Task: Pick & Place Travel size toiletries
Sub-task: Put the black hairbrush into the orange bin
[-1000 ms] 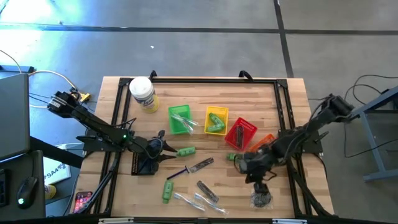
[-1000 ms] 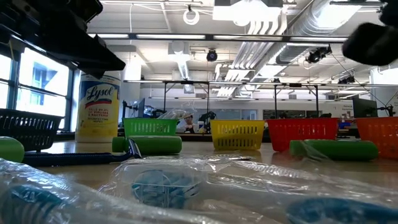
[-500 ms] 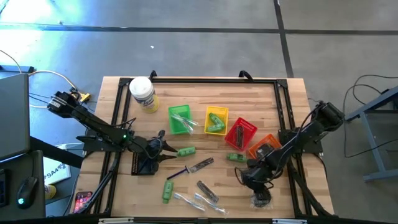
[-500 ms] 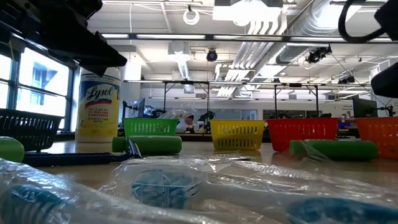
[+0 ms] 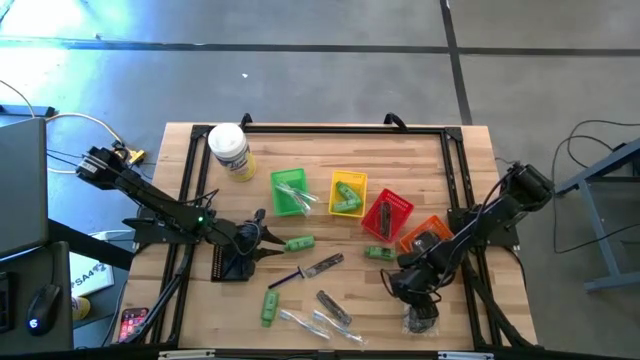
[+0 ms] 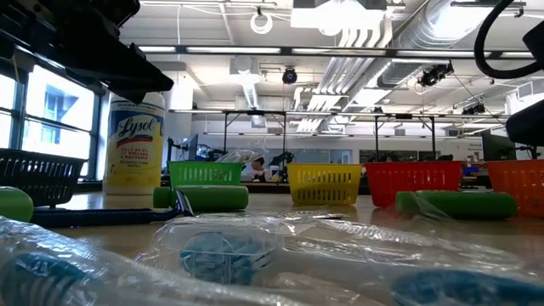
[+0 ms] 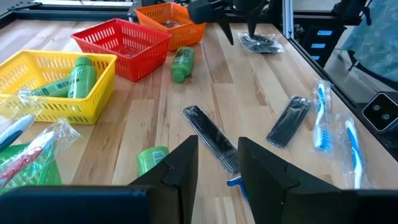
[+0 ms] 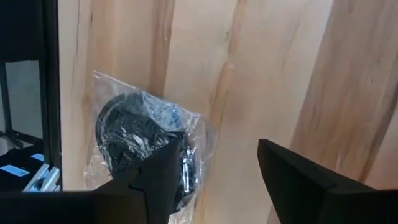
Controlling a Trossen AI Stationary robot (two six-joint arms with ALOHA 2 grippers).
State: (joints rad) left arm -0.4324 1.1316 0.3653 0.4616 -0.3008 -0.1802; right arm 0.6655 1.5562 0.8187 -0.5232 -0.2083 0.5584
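Seen from above, the table [image 5: 420,150] fills the frame's centre. A jar [image 5: 229,151] stands at its upper left. Four baskets [image 5: 348,193] run in a row from centre toward lower right, each holding toiletries. A fifth basket [image 5: 229,265] sits at left, under the left tool [image 5: 268,243]. Loose bottles [image 5: 299,243], sticks [image 5: 322,267] and packets [image 5: 320,324] lie lower centre. A pouch [image 5: 419,320] lies at lower right, just below the right tool [image 5: 408,293].
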